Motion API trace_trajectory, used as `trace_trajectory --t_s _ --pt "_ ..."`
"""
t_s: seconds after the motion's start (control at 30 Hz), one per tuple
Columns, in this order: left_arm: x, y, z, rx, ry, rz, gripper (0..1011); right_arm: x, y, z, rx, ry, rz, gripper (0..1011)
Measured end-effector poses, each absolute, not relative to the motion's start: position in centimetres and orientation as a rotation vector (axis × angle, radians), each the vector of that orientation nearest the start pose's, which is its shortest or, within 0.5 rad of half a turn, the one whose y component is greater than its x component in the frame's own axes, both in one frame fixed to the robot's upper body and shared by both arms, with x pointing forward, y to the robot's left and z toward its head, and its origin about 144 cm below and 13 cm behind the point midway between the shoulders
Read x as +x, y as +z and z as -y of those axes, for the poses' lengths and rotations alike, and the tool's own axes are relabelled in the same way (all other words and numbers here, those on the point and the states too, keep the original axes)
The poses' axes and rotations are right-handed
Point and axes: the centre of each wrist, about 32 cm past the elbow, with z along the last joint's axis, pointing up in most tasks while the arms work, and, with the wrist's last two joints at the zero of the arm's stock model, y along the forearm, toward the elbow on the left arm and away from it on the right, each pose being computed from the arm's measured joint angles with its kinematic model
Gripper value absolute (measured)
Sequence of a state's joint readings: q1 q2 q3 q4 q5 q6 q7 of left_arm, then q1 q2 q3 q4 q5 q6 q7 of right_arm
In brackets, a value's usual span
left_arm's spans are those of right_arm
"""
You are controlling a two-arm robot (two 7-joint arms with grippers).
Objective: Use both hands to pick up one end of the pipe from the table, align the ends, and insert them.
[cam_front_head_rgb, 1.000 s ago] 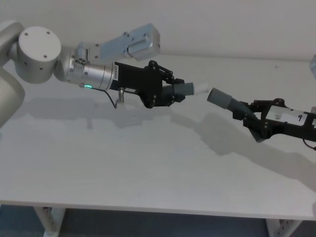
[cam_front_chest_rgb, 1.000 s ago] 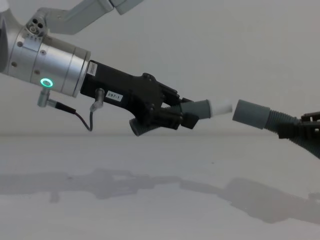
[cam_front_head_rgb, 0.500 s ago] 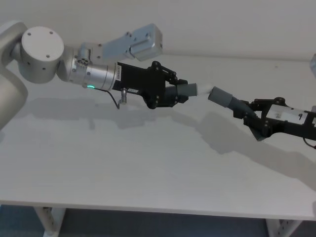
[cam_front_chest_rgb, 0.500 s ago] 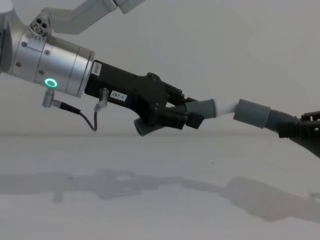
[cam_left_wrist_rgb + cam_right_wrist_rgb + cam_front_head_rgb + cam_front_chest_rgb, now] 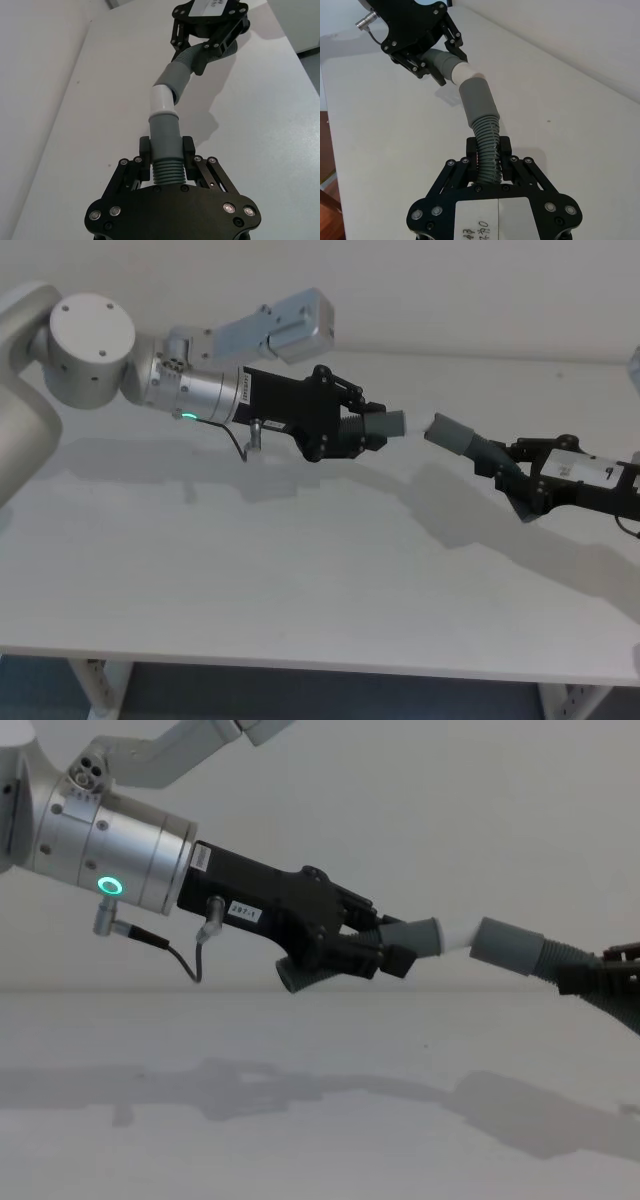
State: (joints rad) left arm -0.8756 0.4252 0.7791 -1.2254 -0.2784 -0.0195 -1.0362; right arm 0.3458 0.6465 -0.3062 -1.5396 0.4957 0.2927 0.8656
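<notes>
You've got a plain pale wall (image 5: pixel 480 290) across the back. Pale perforated metal legs (image 5: pixel 100 685) stand under the surface (image 5: pixel 300 590) at both front corners, with dark blue-grey floor (image 5: pixel 300 695) between. A brown floor strip (image 5: pixel 327 200) shows past the surface's edge.

Both grey pipe pieces are hanging above the table (image 5: pixel 300 570). The left piece (image 5: pixel 415 937) is sticking out of the left gripper (image 5: pixel 385 948), its whitish tip (image 5: pixel 163 100) sitting partly inside the mouth of the right piece (image 5: pixel 510 948), which is poking out of the right gripper (image 5: pixel 520 480) at a slight angle.
</notes>
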Motion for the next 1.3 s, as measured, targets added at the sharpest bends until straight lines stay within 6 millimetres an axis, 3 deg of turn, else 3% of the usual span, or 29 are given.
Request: trace_trajectory --t_s 1.3 --pt "62.45 131.45 -19.49 0.433 0.039 0.373 368 53.34 125.61 33.59 -0.247 -0.514 -0.056 255"
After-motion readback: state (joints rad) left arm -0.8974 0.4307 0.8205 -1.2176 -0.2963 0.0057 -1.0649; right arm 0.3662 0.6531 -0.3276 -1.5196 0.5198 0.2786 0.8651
